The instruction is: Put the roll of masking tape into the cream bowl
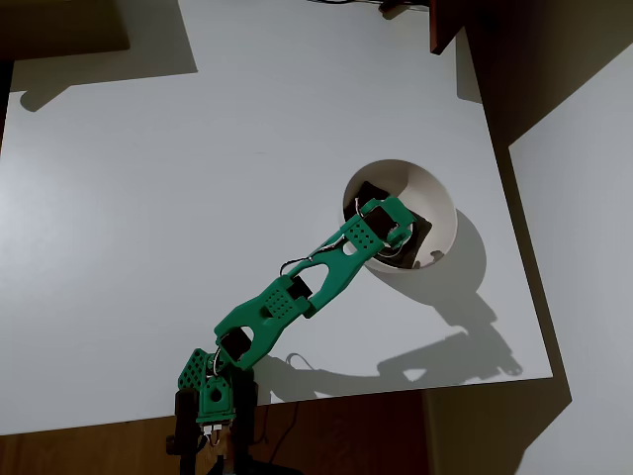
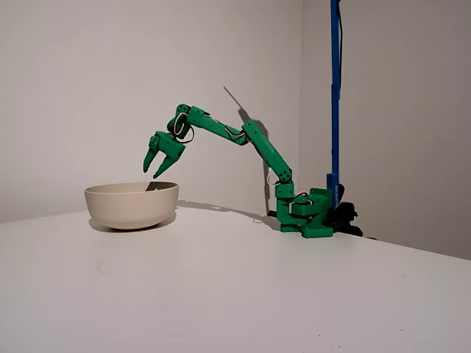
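The green arm reaches out across the white table (image 1: 198,198), and its gripper (image 2: 152,172) hangs just above the cream bowl (image 2: 132,206), over the right side of the rim in the fixed view. The jaws are spread apart, tips pointing down, with nothing between them as far as the side view shows.

From overhead, the gripper (image 1: 391,233) sits over the near-left part of the cream bowl (image 1: 435,193), covering part of the dark brown square piece (image 1: 423,234) on the bottom. The roll of masking tape? I can't place it for certain. None lies on the table, and a pale curved sliver (image 1: 396,242) under the gripper head may be the roll resting in the bowl (it could equally be wiring on the arm).

With open, empty jaws above the bowl, the drop looks done or very nearly so.

As for handling, a tape roll like this should be light and fairly stiff, with a smooth outer face that could slip. The likely safest hold is one finger through the hollow centre and one outside, pinching the ring wall. Squeezing across the full width risks it popping free.
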You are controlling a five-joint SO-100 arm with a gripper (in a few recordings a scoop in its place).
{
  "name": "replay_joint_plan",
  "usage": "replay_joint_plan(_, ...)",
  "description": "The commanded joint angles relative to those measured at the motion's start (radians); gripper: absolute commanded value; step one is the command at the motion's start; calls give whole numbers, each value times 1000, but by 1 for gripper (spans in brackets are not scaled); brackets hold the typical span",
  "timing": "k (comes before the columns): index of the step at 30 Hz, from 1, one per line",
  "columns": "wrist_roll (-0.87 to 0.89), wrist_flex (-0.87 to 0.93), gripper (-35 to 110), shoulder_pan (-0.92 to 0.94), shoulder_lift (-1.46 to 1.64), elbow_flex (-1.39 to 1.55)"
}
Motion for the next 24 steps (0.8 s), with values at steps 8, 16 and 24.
replay_joint_plan(8,60,26,-8,-18,252,-58)
replay_joint_plan(16,43,206,-8,-190,465,-57)
replay_joint_plan(24,11,460,-8,-511,709,-51)
